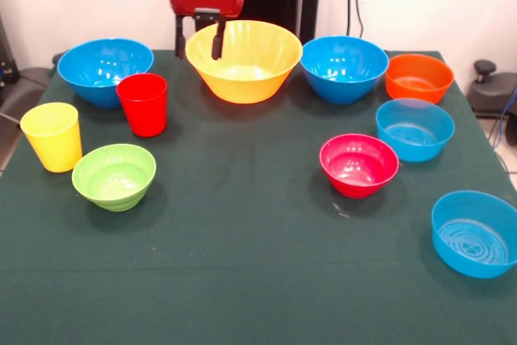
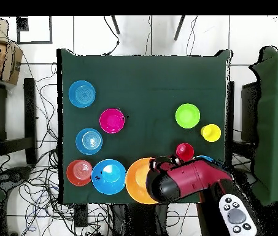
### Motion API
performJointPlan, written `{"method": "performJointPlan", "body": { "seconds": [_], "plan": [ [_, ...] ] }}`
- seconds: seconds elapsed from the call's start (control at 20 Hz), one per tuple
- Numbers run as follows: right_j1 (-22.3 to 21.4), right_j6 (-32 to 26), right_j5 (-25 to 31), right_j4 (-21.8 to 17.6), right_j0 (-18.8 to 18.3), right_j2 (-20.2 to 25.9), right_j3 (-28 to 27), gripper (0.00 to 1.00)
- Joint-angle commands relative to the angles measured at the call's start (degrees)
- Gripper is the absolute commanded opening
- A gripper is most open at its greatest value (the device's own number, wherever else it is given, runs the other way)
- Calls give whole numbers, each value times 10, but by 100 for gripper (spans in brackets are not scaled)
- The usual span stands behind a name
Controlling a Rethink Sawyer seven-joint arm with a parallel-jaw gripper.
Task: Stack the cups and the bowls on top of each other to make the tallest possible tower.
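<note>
Gripper [image 1: 199, 40]: hangs at the big yellow-orange bowl's rim on the red cup's side, its two dark fingers apart with nothing between them; one finger shows in front of the rim, the other just outside it
Big yellow-orange bowl [image 1: 246, 66]: at the table's far middle, upright and empty, nothing stacked in it
Deep blue bowls: one [image 1: 103, 66] beyond the red cup, the other [image 1: 345, 66] just beside the big bowl on its opposite side
Orange bowl [image 1: 418, 77]: next to that second deep blue bowl, by the table edge
Pale blue bowls: one [image 1: 414, 128] in front of the orange bowl, one [image 1: 475, 232] nearer, at the edge
Pink-red bowl [image 1: 359, 164]: mid-table, alone
Red cup [image 1: 144, 103]: upright, touching the deep blue bowl in view
Yellow cup [image 1: 52, 136]: upright, near the green bowl [image 1: 114, 175]
Table [image 1: 242, 264]: dark green cloth, every piece standing singly
</note>
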Motion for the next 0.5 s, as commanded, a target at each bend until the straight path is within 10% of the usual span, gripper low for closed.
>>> {"method": "performJointPlan", "body": {
  "seconds": [0.05,0.5],
  "plan": [
    [45,31,-30,-11,16,6,-47,100],
    [76,53,-49,-79,92,-62,-88,100]
  ]
}}
